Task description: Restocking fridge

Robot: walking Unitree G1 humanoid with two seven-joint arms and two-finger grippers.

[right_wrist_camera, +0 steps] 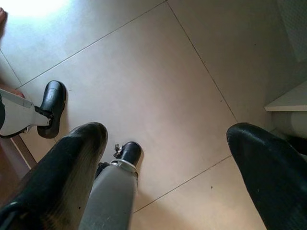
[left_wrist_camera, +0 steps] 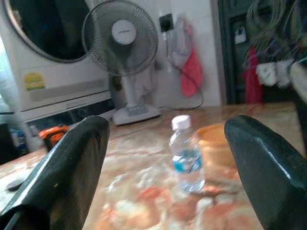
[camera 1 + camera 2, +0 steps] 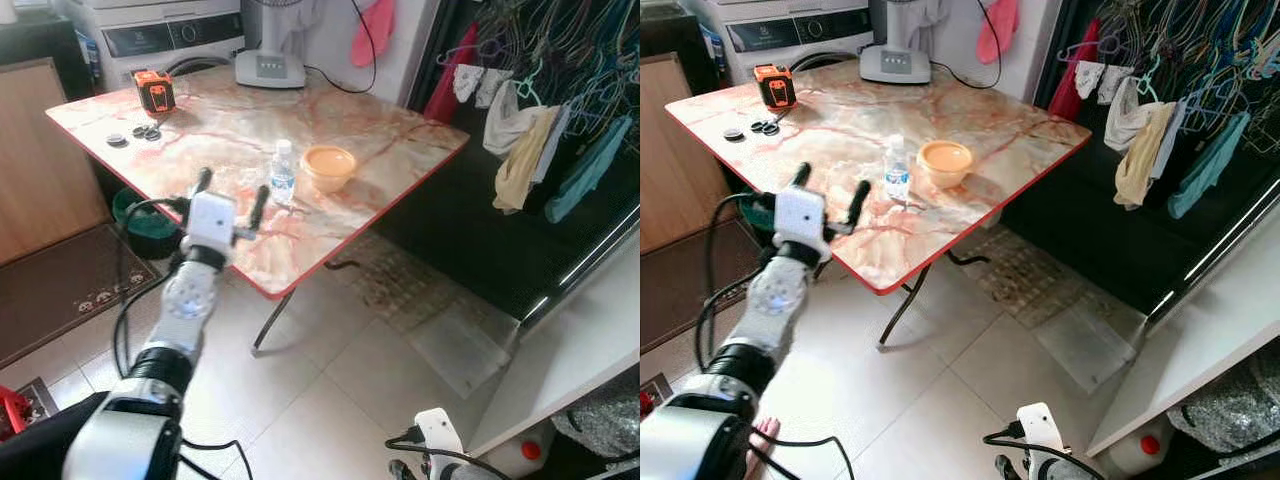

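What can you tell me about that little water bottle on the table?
The water bottle is small, clear plastic, with a white cap and a blue-and-white label round its middle. It stands upright and capped on the marble-patterned table, just beside an orange bowl; whether they touch cannot be told. The left claw is open, its fingers pointing at the bottle, short of it. Nothing grips it.

Head stereo looks down on table (image 3: 230, 130); left wrist low, near table; right wrist faces floor (image 1: 158, 86).
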